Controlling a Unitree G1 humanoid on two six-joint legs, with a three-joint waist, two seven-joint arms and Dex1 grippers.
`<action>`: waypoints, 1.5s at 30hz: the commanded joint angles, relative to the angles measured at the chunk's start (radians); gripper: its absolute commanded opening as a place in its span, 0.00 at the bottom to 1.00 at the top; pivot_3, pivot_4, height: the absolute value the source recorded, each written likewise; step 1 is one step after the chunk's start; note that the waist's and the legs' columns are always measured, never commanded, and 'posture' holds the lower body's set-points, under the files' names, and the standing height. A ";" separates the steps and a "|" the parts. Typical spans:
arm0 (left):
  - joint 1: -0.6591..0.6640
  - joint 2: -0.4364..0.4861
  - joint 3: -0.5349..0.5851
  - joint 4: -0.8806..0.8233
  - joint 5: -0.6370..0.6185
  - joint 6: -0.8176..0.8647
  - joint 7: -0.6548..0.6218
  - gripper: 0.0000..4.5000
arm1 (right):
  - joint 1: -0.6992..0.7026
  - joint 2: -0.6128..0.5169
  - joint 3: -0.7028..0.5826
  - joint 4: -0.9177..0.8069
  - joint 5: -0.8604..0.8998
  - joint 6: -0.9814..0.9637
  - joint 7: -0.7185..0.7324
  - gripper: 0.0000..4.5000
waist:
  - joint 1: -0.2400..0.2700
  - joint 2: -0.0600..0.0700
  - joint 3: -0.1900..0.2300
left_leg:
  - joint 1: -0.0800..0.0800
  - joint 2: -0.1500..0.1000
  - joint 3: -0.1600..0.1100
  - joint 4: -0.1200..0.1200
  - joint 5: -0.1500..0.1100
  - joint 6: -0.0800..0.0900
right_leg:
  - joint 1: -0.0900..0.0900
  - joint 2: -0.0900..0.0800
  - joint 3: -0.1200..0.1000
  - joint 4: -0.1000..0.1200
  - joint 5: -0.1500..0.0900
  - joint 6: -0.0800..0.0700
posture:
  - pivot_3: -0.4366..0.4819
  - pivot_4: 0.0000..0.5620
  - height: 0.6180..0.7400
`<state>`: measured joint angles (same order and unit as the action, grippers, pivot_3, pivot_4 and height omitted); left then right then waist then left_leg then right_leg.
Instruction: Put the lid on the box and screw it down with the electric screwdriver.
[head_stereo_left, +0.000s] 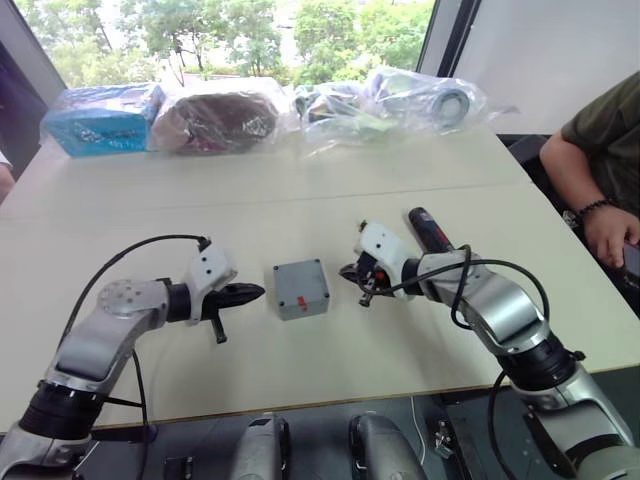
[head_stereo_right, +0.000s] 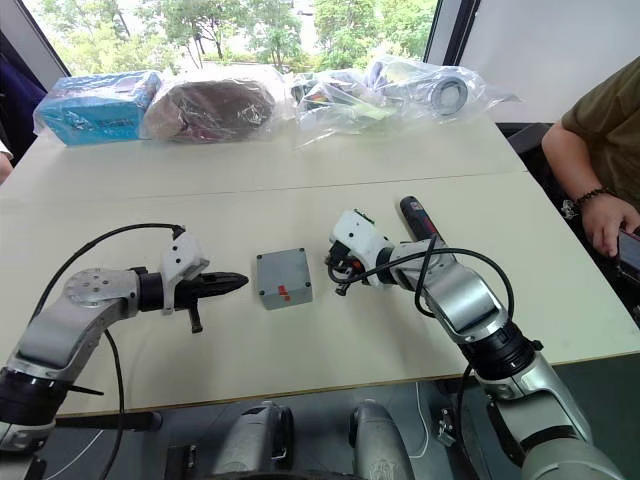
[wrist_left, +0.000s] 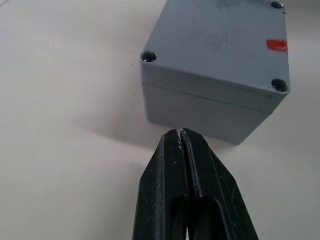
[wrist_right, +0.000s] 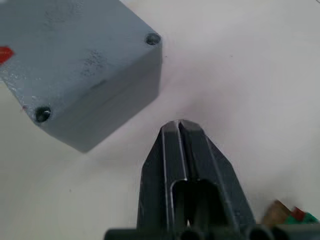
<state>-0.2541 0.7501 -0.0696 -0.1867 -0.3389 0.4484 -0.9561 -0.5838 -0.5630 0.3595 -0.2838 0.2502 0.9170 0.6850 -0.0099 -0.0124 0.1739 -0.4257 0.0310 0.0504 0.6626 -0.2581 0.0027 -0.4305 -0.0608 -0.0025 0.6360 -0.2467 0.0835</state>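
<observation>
Left tool (head_stereo_left: 255, 292), right tool (head_stereo_left: 347, 271) closed, flanking lidded box (head_stereo_left: 301, 288).

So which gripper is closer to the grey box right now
Left, by a little. The left gripper points at the box from its left side; the right gripper sits off the box's right side with a wider gap. Neither touches it.

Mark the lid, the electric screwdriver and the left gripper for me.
lid (head_stereo_left: 299, 283): left eye view, middle of its flat top, seated on the box.
electric screwdriver (head_stereo_left: 430, 231): left eye view, black body lying behind the right arm.
left gripper (head_stereo_left: 258, 291): left eye view, closed black fingertips, beside the box.
</observation>
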 joint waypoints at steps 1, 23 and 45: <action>-0.059 -0.034 -0.034 0.049 0.038 -0.043 0.001 0.00 | 0.002 0.025 0.002 -0.040 0.015 0.018 0.007 0.01 | 0.001 0.000 0.000 | 0.000 0.000 0.000 0.001 0.000 0.000 | 0.000 0.000 0.000 0.000 0.000 0.000 | 0.48 0.27 1.00; -0.250 -0.110 -0.086 0.362 0.184 -0.213 -0.053 0.00 | -0.015 -0.061 -0.024 -0.134 0.086 0.067 0.105 0.01 | -0.004 -0.001 0.000 | 0.001 -0.001 -0.001 0.004 0.000 0.000 | 0.000 0.000 -0.001 0.009 0.001 0.001 | 0.48 0.27 1.00; -0.101 0.021 -0.104 0.054 0.110 -0.081 -0.171 0.00 | -0.086 0.132 0.002 0.294 -0.038 -0.318 0.176 0.01 | -0.002 -0.001 0.000 | 0.001 -0.001 0.000 0.004 0.000 0.000 | -0.001 0.000 -0.001 0.011 0.000 0.001 | 0.48 0.27 1.00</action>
<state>-0.3314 0.7704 -0.1801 -0.1477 -0.2515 0.3997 -1.1404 -0.6715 -0.4327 0.3584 0.0361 0.2129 0.6188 0.8375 -0.0117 -0.0136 0.1735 -0.4242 0.0304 0.0500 0.6668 -0.2581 0.0027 -0.4314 -0.0604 -0.0031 0.6471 -0.2463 0.0842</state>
